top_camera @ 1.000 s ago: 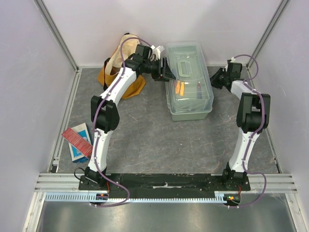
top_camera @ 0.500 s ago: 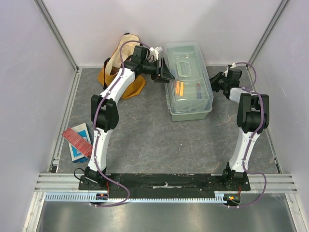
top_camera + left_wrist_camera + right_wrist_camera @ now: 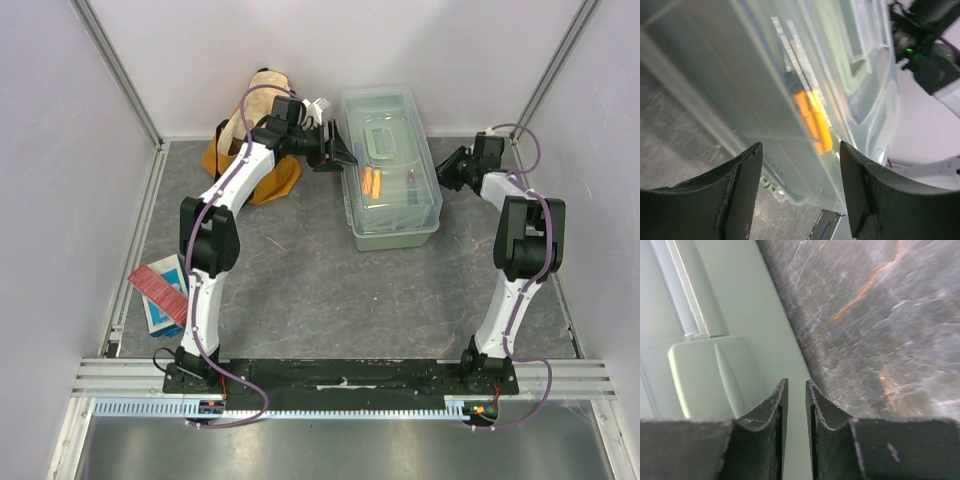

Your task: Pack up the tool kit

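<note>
Near left, a flat red-and-blue booklet (image 3: pixel 160 292) lies on the bench (image 3: pixel 300 280), beside the left rail. The bench surface is dark grey and stone-veined, matt in finish.

The toolbox (image 3: pixel 392 228) stands toward the far centre of the bench, long side running near to far. It is a pale grey-green plastic body, oblong with rounded corners, under a clear lid (image 3: pixel 385 125) that is down. Orange-handled tools (image 3: pixel 372 182) show through the lid, lying lengthwise inside.

The left arm reaches up and bends right. The left hand (image 3: pixel 340 152) is level, pointing at the toolbox's left side, with its fingers spread wide and nothing between them. From the left wrist, the lid (image 3: pixel 740 75) and the tools (image 3: pixel 812 120) fill the gap between the dark fingers.

The right arm reaches up and bends left. The right hand (image 3: pixel 450 168) points at the toolbox's right side. From the right wrist, its fingers (image 3: pixel 775 405) are drawn close with a thin slit between them, gripping nothing. They sit just beside a pale moulded clasp (image 3: pixel 710 375) on the toolbox wall.

At the far left, a soft mustard-yellow bag (image 3: pixel 268 178) slumps against the back wall.
</note>
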`<action>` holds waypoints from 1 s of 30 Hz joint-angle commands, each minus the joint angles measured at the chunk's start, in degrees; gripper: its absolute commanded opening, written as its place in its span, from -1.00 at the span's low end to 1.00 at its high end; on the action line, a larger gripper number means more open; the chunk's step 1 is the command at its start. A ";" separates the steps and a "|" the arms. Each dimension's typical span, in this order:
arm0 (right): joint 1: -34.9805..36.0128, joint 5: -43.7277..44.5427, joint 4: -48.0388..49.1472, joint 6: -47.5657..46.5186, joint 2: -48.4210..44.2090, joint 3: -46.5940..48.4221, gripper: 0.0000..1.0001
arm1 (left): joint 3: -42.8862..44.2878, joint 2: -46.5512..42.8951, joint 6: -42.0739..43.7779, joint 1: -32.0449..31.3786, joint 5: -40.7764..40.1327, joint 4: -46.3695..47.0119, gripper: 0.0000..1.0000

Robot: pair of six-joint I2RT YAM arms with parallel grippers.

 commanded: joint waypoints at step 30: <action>-4.28 30.21 -30.71 -14.61 -58.77 -2.84 0.96 | -37.46 -58.84 19.60 9.52 -29.60 -13.22 0.78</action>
